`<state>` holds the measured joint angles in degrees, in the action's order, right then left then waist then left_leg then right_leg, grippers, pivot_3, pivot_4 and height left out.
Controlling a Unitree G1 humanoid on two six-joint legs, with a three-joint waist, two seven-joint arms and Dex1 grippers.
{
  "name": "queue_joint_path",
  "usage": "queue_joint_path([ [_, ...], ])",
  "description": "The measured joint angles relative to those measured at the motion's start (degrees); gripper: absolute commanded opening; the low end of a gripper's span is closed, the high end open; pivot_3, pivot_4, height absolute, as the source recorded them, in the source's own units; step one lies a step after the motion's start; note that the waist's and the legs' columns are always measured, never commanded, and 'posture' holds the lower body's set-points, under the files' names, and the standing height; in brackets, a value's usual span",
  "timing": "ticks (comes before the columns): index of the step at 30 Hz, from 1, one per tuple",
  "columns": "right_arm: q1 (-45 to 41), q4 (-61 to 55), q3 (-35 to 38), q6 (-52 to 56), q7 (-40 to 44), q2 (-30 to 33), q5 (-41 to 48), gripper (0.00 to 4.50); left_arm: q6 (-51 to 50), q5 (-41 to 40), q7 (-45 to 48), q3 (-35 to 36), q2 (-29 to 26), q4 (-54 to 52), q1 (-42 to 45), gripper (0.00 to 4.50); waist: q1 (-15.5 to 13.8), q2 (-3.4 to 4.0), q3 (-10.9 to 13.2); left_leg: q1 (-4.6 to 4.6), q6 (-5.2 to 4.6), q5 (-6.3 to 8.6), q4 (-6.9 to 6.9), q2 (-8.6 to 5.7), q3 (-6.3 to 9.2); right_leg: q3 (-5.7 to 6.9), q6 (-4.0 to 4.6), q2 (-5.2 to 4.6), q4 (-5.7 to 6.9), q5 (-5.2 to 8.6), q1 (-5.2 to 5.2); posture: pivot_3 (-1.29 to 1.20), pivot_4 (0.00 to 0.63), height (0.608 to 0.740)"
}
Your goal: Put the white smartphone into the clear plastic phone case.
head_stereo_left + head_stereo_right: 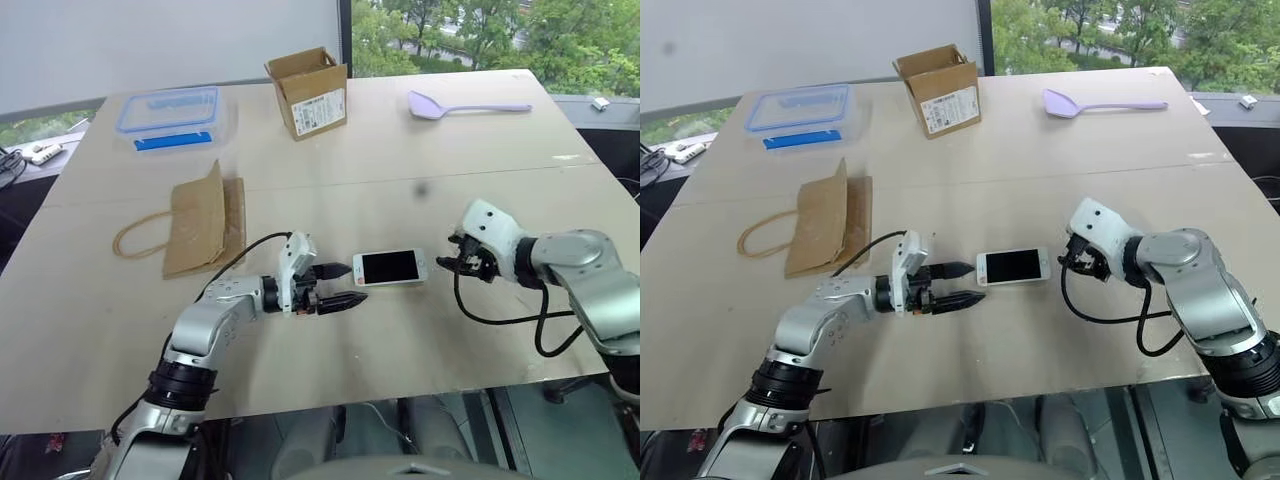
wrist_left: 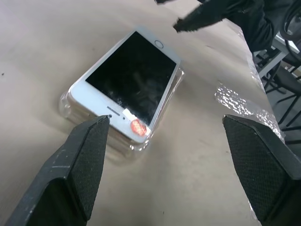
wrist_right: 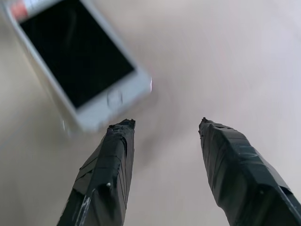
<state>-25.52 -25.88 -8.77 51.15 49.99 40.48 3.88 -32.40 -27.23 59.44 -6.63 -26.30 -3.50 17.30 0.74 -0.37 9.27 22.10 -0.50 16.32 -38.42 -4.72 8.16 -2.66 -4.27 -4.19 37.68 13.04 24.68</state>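
- Nearest to you, at the desk's (image 1: pixel 420 330) front middle, the left claw (image 1: pixel 336 285) points level toward your right, its two black fingers spread and holding nothing.
- Just past its fingertips lies the small white smartphone with the black glass screen (image 1: pixel 390 267), flat and face up, its long axis running left to right, so the left claw looks straight down the phone's length at its near short end.
- Under the phone, the thin clear plastic phone case (image 2: pixel 123 143) shows as a see-through rim around its edges. In the left wrist view the phone sits on top of the case and a little askew; judge it as laid in but not yet pressed home.
- At the phone's other short end, the right claw (image 1: pixel 448 264) points down and toward your left, fingers apart with nothing between them; its tips sit just beside the home-button end, apart from it.
- Both claws are near, one at each short end; the left lines up better with the long axis.
- Farther back lie a flat brown paper bag with a loop handle (image 1: pixel 205 222), then a clear box with a blue-rimmed lid (image 1: pixel 170 110), an open brown cardboard box (image 1: pixel 308 92) and a lilac plastic spoon (image 1: pixel 465 105), all well apart from the phone.
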Motion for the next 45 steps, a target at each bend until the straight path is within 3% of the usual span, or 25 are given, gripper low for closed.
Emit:
queue_joint_path([
  [6,-5.47,6.44,-1.83,-5.35,-4.22,-10.09,2.57,2.41,2.21,0.47,-0.39,0.02,-0.14,0.62,-0.05,3.93,0.24,0.00,0.00,-0.07,0.00,0.00,0.02,0.02,-0.09,-0.10,0.00,0.03,0.04,0.00,0.00,0.00,0.150,0.740],
  [12,-10.37,18.54,-9.94,-15.19,-4.72,-16.16,-0.08,0.04,8.31,3.65,-0.90,0.44,-1.26,4.10,-1.35,3.93,0.21,-0.01,-0.01,-0.05,0.00,0.00,0.04,0.02,-0.06,-0.08,0.01,0.04,-0.02,0.00,0.02,0.00,0.150,0.740],
  [21,-10.43,22.18,-14.61,-20.24,0.83,-16.08,-0.72,0.04,14.42,5.71,-0.53,0.26,-2.45,3.96,-3.79,3.93,0.45,-0.01,-0.01,-0.09,0.00,0.00,0.04,0.05,-0.10,-0.12,0.01,0.08,0.01,0.00,0.03,0.00,0.150,0.740],
  [37,-12.50,23.95,-22.91,-23.47,2.45,-14.36,-11.61,0.04,15.38,7.41,-1.12,-0.21,-2.74,4.11,-4.06,3.93,0.37,-0.03,-0.45,-0.29,0.00,0.00,0.04,0.04,-0.13,-0.16,0.00,0.08,0.08,0.00,-0.12,0.00,0.150,0.740],
  [41,-11.27,22.57,-23.19,-23.21,1.50,-14.74,-13.97,0.04,15.28,7.90,-1.14,-0.22,-2.79,4.22,-4.06,3.93,0.26,-0.12,-0.82,-0.36,0.00,0.00,0.04,0.04,-0.13,-0.15,0.00,0.08,0.07,0.00,-0.19,0.00,0.150,0.740],
  [45,-7.99,19.07,-18.63,-17.70,-0.44,-17.27,-11.40,0.04,15.32,8.11,-1.06,-0.57,-2.81,4.29,-3.87,3.93,0.24,-0.12,-0.85,-0.32,0.00,0.00,0.04,0.04,-0.10,-0.14,0.00,0.08,0.08,0.00,-0.20,0.00,0.150,0.740],
])
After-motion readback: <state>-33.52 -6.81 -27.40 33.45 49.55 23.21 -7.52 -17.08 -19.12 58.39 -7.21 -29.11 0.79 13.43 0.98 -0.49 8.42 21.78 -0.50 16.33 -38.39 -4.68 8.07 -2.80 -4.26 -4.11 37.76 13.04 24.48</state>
